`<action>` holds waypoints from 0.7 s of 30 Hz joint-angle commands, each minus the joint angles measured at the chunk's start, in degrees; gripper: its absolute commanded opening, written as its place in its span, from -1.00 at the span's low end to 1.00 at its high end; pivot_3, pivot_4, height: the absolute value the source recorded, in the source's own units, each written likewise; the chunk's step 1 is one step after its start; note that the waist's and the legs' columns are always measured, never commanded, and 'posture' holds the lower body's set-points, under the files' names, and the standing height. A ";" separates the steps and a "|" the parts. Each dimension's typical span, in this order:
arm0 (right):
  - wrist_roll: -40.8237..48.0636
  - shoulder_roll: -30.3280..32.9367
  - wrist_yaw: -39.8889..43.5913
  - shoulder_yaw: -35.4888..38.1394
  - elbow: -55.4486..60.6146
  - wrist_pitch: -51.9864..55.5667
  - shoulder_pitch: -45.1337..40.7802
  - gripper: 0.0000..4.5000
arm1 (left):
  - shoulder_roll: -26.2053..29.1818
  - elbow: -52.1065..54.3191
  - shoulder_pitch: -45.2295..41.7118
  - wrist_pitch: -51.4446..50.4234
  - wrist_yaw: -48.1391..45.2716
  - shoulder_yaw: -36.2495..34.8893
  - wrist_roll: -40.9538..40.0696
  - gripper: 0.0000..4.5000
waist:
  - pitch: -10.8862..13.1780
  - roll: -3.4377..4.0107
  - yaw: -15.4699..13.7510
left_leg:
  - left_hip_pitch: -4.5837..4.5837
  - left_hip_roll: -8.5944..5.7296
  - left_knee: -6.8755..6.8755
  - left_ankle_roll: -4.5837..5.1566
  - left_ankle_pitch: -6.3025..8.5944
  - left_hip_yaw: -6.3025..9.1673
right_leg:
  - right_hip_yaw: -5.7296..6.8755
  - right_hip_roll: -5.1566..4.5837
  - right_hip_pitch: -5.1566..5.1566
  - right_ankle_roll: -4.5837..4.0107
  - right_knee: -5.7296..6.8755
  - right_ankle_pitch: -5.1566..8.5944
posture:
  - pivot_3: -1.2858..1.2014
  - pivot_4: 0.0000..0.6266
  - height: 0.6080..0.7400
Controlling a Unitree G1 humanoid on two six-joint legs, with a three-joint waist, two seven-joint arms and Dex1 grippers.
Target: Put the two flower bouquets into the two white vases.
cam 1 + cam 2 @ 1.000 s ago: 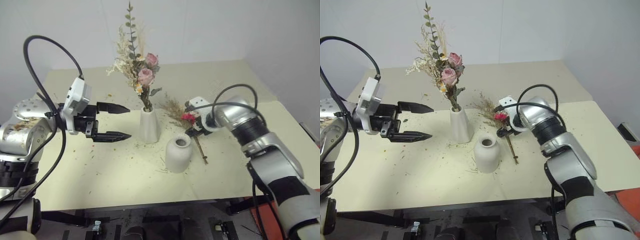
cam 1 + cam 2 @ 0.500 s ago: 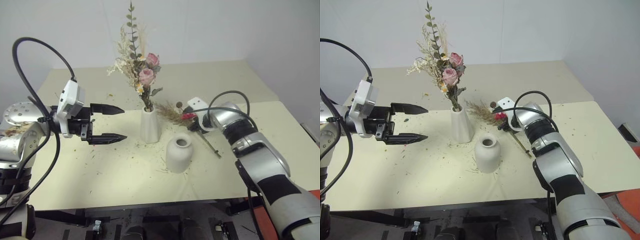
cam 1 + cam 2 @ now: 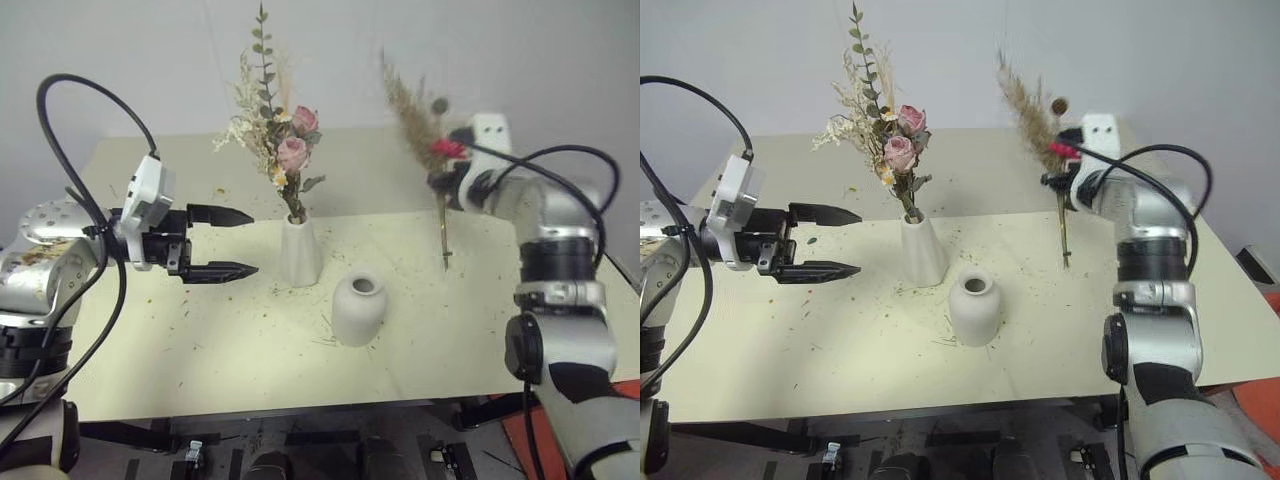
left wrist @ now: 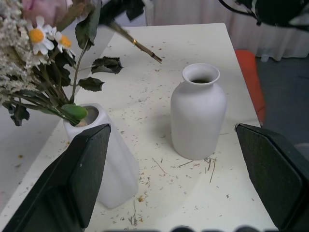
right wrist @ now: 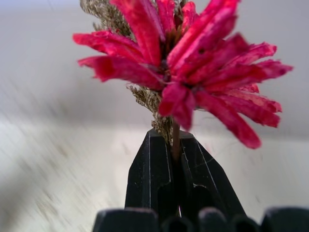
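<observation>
the right gripper (image 5: pixel 175 145) pinches the tan bouquet (image 3: pixel 432 135) upright by its stems, lifted at the far right so they can drop into the squat vase (image 3: pixel 357 308). the rose bouquet (image 3: pixel 275 130) already stands in the tall vase (image 3: pixel 299 252). left gripper (image 3: pixel 228 242) waits wide, left of it.

Both arms are built of rounded silver-grey metal segments joined by black ribbed bands, with black panels on the lower right arm near the shoulder. Each wrist carries a white boxy camera housing, and a thick black cable loops in an arc from each arm to its wrist. The left gripper (image 3: pixel 232 242) and the right gripper (image 5: pixel 175 159) end in long, tapered, matte black jaws.
</observation>
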State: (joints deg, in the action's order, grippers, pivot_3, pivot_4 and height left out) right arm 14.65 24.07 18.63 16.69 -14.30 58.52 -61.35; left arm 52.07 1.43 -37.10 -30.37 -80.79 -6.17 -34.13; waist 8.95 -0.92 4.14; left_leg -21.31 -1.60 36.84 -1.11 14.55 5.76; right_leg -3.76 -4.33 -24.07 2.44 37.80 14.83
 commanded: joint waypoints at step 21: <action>45.88 -7.05 1.89 4.54 38.76 2.65 12.45 -0.98 | 0.69 -2.34 -4.62 -1.34 -8.08 2.91 -0.97 1.00 | 0.00 0.01 -0.10 | 0.13 0.04 0.00 0.01 0.00 0.00 | 0.01 0.05 0.07 0.00 0.09 0.00 | 0.03 -0.52 1.00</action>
State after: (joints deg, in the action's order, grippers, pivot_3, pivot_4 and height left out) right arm 58.15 16.55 20.74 21.76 21.77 62.63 -48.35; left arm 52.19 -1.15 -40.61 -31.57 -88.47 -2.07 -34.12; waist 8.95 -0.92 4.04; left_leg -21.19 -1.56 36.84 -1.10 14.55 5.76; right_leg -3.75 -4.29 -24.00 2.45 37.89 14.83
